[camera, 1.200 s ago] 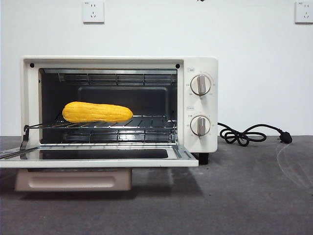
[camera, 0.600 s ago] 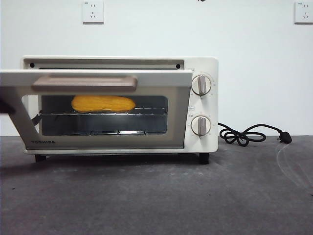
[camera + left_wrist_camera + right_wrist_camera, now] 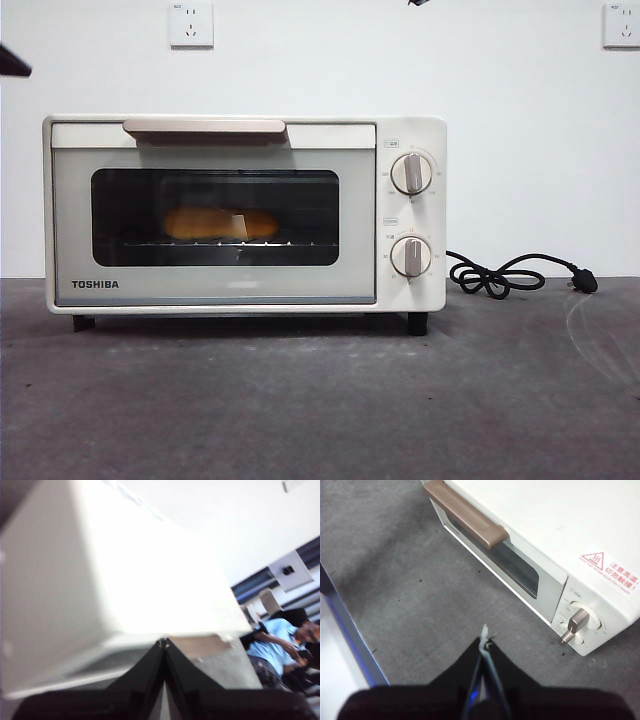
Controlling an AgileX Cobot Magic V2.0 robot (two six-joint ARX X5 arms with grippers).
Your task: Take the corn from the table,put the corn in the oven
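Grey table [image 3: 320, 400], white wall behind closed oven [image 3: 215, 215], corn [image 3: 220, 223] inside.

Corn [image 3: 221, 223] dim behind dark oven [image 3: 410, 215] glass; left wrist view blurred.

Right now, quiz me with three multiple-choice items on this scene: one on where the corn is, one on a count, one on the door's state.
1. Where is the corn?
A. on the table
B. on the rack inside the oven
C. on top of the oven

2. How many round knobs on the oven front?
A. one
B. two
C. four

3. The oven door is:
A. shut
B. half open
C. folded flat down

Answers: 1 B, the corn shows through the glass; 2 B, an upper knob and a lower knob are stacked; 3 A, the door stands upright, flush with the front.
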